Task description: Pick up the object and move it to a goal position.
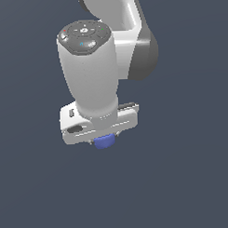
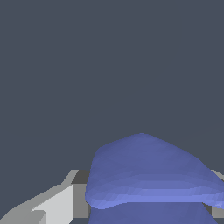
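Note:
The object is a small blue roundish blob (image 1: 104,142). In the exterior view it sticks out just below the white hand of the arm, much narrower than the hand. My gripper (image 1: 103,140) sits right over it, and the hand hides the fingers in that view. In the wrist view the blue object (image 2: 148,175) fills the near part of the picture, with grey and white fingers (image 2: 61,203) close at its sides. The gripper looks shut on the object.
The white arm (image 1: 93,65) reaches down from above in the exterior view. Everything around it is a plain dark grey-blue surface with no other objects, edges or markers in sight.

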Controlling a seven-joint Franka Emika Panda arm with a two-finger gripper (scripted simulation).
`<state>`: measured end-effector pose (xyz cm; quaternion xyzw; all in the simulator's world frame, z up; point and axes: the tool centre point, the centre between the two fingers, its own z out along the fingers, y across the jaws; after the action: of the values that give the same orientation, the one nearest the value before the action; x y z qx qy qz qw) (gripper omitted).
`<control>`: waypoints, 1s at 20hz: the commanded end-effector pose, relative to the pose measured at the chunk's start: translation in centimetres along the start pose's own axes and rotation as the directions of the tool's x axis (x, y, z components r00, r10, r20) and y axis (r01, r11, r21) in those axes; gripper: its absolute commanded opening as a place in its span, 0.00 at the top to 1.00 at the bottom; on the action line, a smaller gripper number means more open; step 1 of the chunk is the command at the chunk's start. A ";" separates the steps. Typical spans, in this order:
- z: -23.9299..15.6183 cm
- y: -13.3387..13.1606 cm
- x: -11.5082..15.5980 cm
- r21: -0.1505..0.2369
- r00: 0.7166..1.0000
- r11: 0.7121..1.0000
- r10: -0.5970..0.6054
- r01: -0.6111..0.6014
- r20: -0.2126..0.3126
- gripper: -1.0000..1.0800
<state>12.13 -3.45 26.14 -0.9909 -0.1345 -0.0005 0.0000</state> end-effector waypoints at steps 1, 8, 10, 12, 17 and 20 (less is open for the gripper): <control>-2.3 0.1 0.3 0.000 1.000 1.000 0.000 0.000 0.001 1.00; -6.4 0.4 1.0 0.000 1.000 1.000 0.000 0.000 0.001 1.00; -7.1 0.5 1.1 0.000 1.000 1.000 0.000 0.000 0.001 1.00; -7.6 0.6 1.2 0.000 1.000 1.000 0.000 0.000 0.001 1.00; -8.4 0.7 1.4 0.000 1.000 1.000 0.000 0.000 0.001 1.00; -8.6 0.7 1.5 0.000 1.000 1.000 0.000 0.000 0.001 1.00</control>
<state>13.73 -3.70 34.65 -0.9909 -0.1343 -0.0002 0.0000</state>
